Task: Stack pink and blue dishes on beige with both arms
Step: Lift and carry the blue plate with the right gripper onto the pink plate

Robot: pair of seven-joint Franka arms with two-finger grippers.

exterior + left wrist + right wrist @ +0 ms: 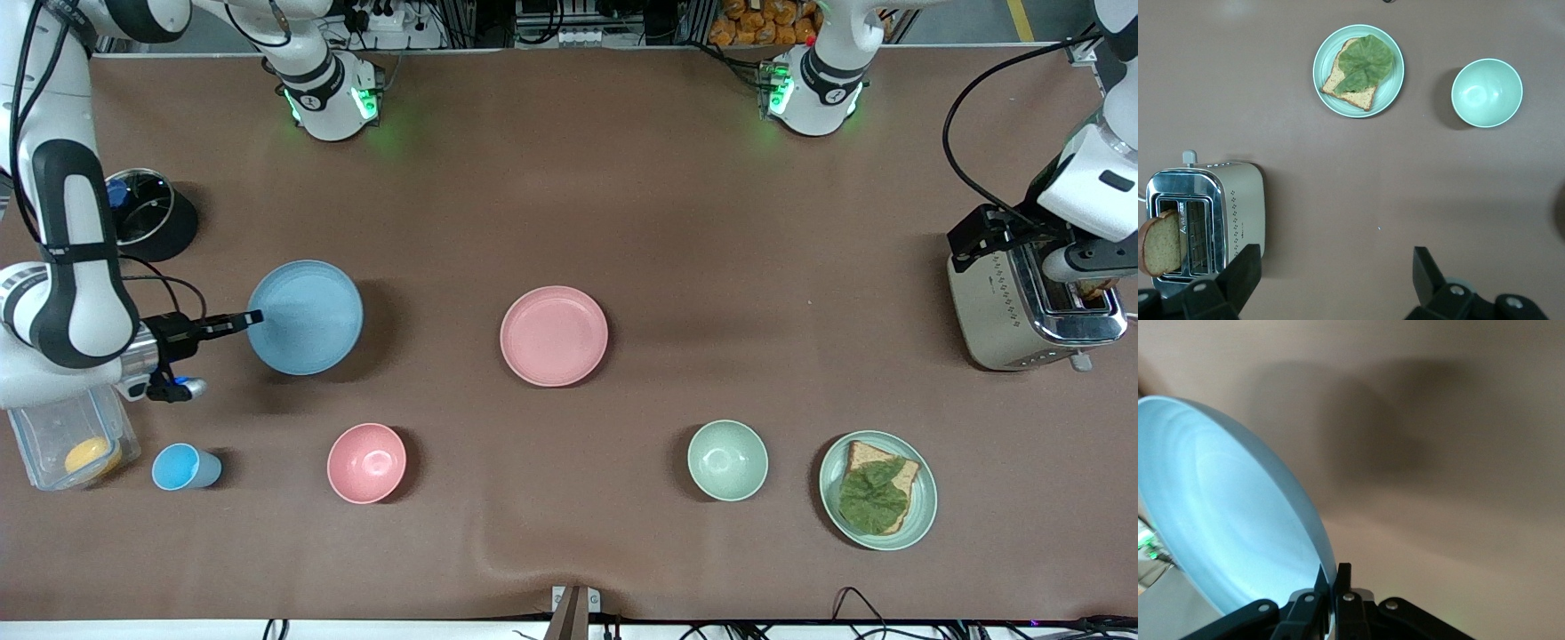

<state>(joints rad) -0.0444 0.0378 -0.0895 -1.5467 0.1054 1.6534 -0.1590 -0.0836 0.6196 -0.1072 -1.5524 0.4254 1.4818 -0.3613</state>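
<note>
Two plates in play, no beige one in view, so nothing's stacked yet. My right gripper (252, 316) is clamped on the blue plate (305, 316) rim, held up over the table's right-arm end. Pink plate (554, 335) sits mid-table, untouched. My left gripper (1331, 273), fingers apart, waits over the toaster (1031, 302), bread slice in its slot. Green plate (877, 490) carries bread w/ leaf. Clear tub (73, 440) holds sth yellow. Pink bowl (366, 462), green bowl (727, 460), blue cup (185, 468): look empty.
</note>
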